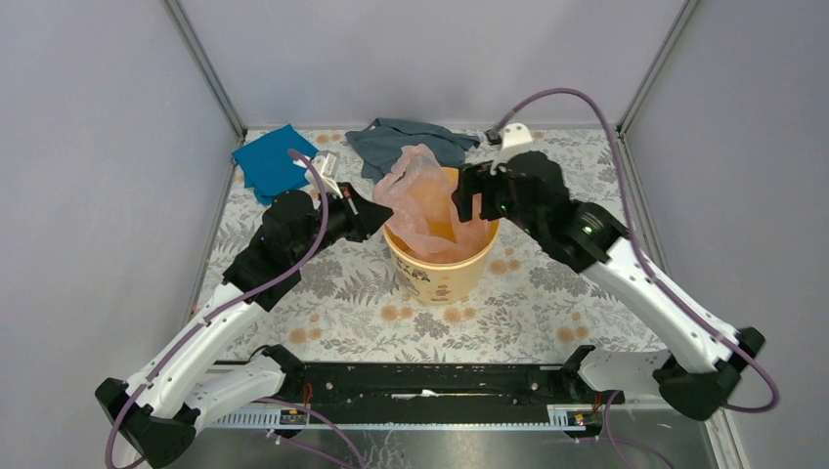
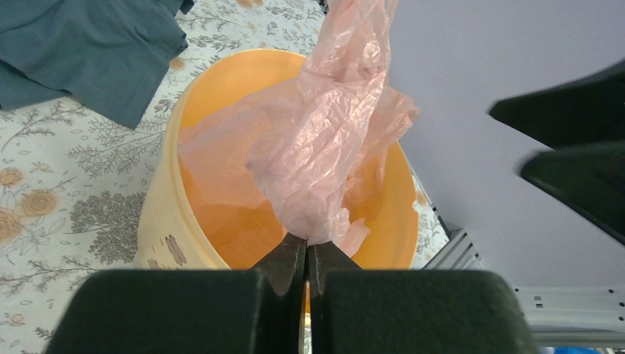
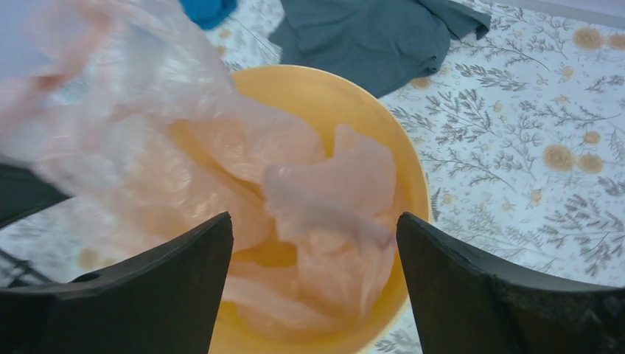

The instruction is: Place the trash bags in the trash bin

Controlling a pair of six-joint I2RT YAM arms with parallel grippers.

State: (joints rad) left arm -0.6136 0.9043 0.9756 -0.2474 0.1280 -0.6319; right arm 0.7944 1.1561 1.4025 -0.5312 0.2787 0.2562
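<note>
The trash bin is a yellow-orange bucket standing mid-table. The pale pink trash bag hangs partly inside it and rises above its left rim. My left gripper is at the bucket's left rim, shut on an edge of the bag. In the left wrist view the gripper pinches the bag over the bin. My right gripper hovers over the right rim. In the right wrist view it is open and empty, above the bag lying in the bin.
A teal cloth lies at the back left and a grey cloth behind the bucket. The grey cloth also shows in the left wrist view and right wrist view. Grey walls enclose the flowered table.
</note>
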